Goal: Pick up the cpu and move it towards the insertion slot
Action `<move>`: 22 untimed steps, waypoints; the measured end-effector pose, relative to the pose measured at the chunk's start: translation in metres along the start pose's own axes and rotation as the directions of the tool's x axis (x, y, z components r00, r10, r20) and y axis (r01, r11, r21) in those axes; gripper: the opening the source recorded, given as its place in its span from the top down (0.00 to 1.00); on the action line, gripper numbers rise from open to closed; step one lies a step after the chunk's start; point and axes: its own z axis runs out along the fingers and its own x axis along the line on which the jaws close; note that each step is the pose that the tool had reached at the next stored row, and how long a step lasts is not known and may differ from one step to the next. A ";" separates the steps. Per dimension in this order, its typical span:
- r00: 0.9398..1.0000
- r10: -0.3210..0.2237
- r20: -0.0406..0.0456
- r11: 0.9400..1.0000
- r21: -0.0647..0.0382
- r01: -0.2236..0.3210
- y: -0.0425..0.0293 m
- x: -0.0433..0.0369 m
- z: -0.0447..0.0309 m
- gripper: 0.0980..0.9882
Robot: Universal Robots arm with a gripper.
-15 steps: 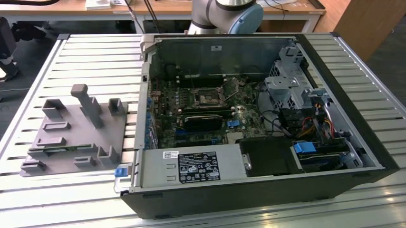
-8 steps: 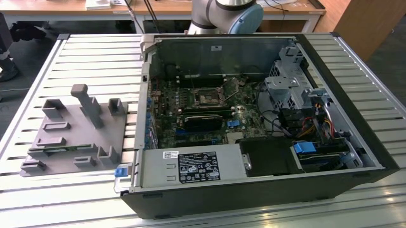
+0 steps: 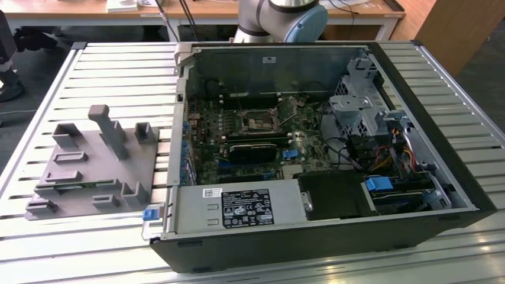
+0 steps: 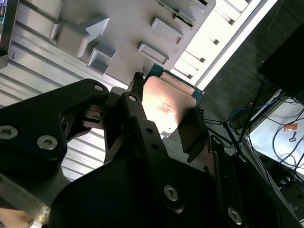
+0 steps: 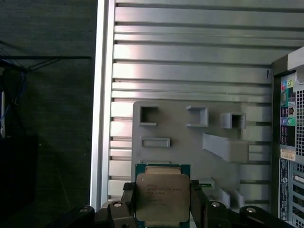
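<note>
Between the fingers [image 5: 196,199] of the gripper [image 5: 162,206]: the cpu [image 5: 162,194], metal top facing the first wrist view, green edge showing around it. The gripper is clamped on it by two opposite sides, and both wrist views agree on that. The second wrist view shows the chip's pale face caught between the black fingers, apparently clear of anything underneath.

Beneath and beyond the gripper: the grey plastic fixture [image 5: 190,137] with its blocks and recesses, lying on the slatted metal desk [image 5: 190,61]. To one side of the gripper, an edge of the computer case [image 5: 289,142].

The insertion slot [image 3: 259,123] shows in the exterior view, a dark square socket in a metal frame on the green circuit board [image 3: 207,139], deep inside the open case and well apart from the fixture.

Judgement: pickup done, grasp looks square and secure. The gripper looks down on the fixture, not the board, so most of the carry toward the slot is not yet done.
</note>
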 end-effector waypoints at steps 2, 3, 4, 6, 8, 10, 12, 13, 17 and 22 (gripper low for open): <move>1.000 0.000 0.000 1.000 0.000 0.000 -0.0001 -0.0029 0.0001 0.50; 1.000 0.000 0.000 1.000 0.000 0.000 -0.0001 -0.0042 0.0000 0.50; 1.000 0.000 0.000 1.000 0.000 0.000 -0.0001 -0.0055 0.0000 0.50; 1.000 0.000 0.000 1.000 0.000 0.000 -0.0002 -0.0087 0.0000 0.50; 1.000 0.000 0.000 1.000 0.000 0.000 -0.0003 -0.0134 0.0000 0.50; 1.000 0.000 0.000 1.000 0.000 0.000 -0.0003 -0.0165 0.0000 0.50; 1.000 0.000 0.000 1.000 0.000 0.000 -0.0003 -0.0201 0.0000 0.50; 1.000 0.000 0.000 1.000 0.000 0.000 -0.0003 -0.0222 -0.0001 0.50; 1.000 0.000 0.000 1.000 0.000 0.000 -0.0004 -0.0287 0.0000 0.50; 1.000 0.000 0.000 1.000 0.000 0.000 -0.0005 -0.0373 -0.0001 0.50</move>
